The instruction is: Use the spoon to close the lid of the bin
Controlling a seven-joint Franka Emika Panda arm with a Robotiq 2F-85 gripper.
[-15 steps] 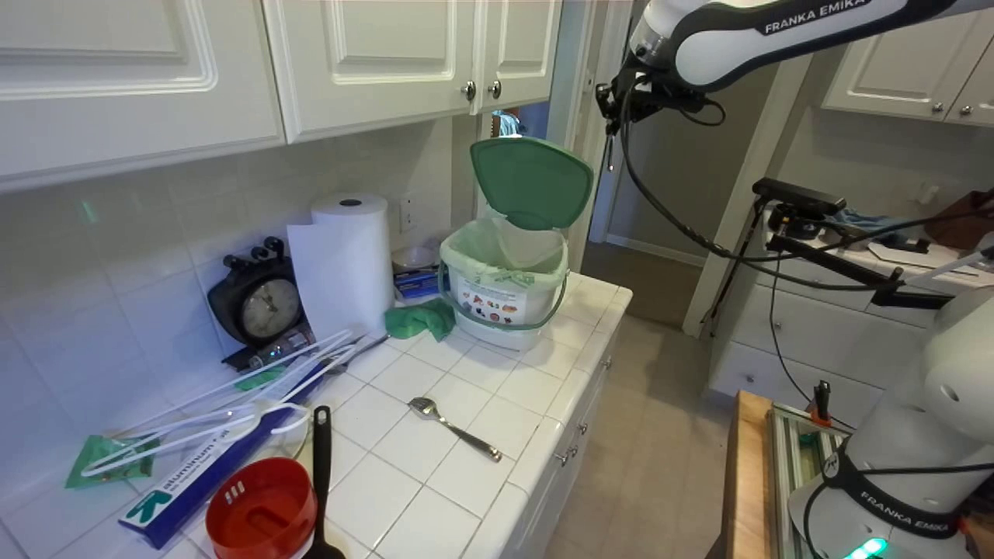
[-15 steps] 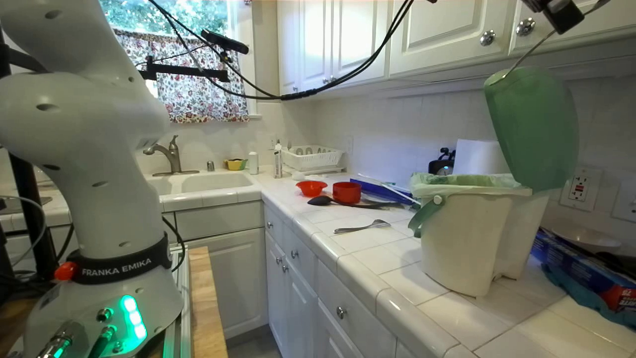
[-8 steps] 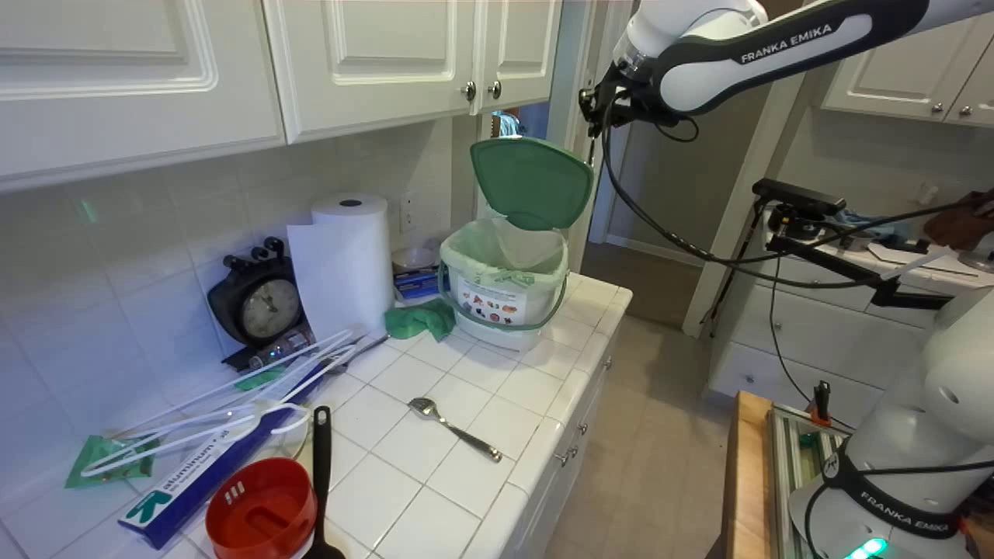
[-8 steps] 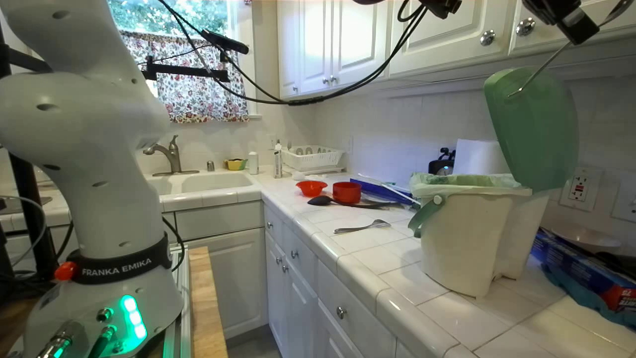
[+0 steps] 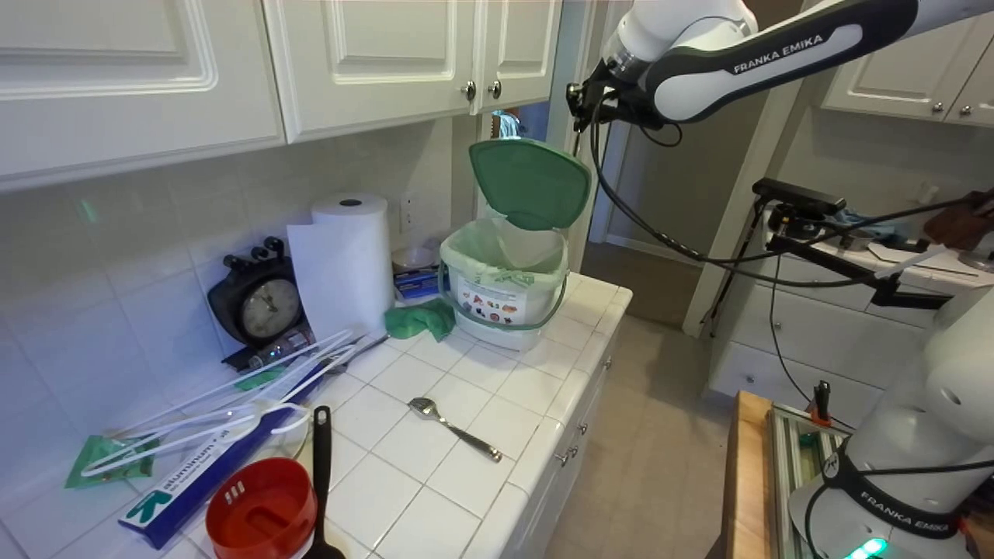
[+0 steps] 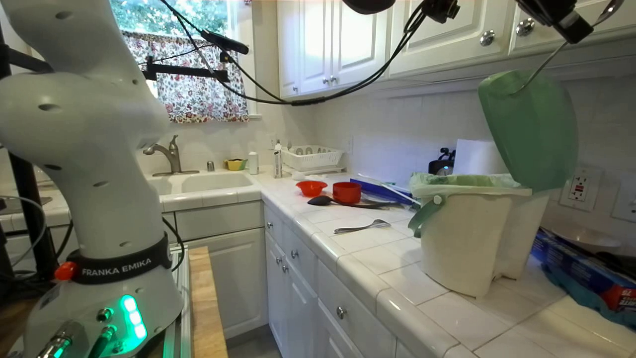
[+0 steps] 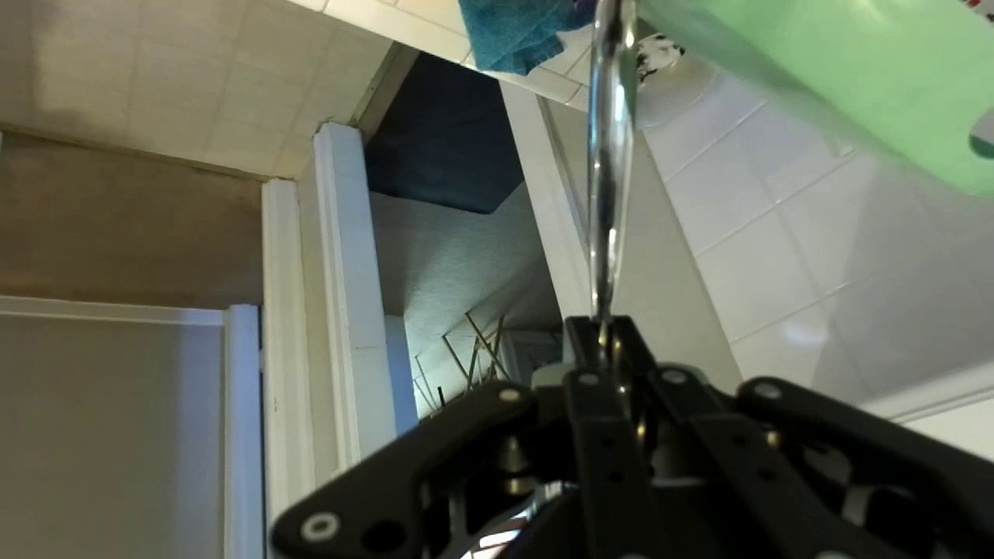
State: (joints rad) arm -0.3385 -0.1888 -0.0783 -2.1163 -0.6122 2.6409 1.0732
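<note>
The white bin stands on the tiled counter in both exterior views. Its dark green lid is hinged up and open, leaning slightly back. My gripper is above and behind the lid, shut on a metal spoon. The spoon's bowl sticks up past the fingers. Its handle slants down, its end appearing to touch the lid's outer face near the top edge. In the wrist view the spoon runs up from the shut fingertips, left of the lid.
A fork-like utensil lies on the counter before the bin. A paper towel roll, a green cloth and a red cup stand or lie near the wall side. Upper cabinets hang above the counter.
My gripper has moved toward the lid, bringing the spoon handle onto its back. The lid has tipped very slightly toward the bin's opening in the last half second.
</note>
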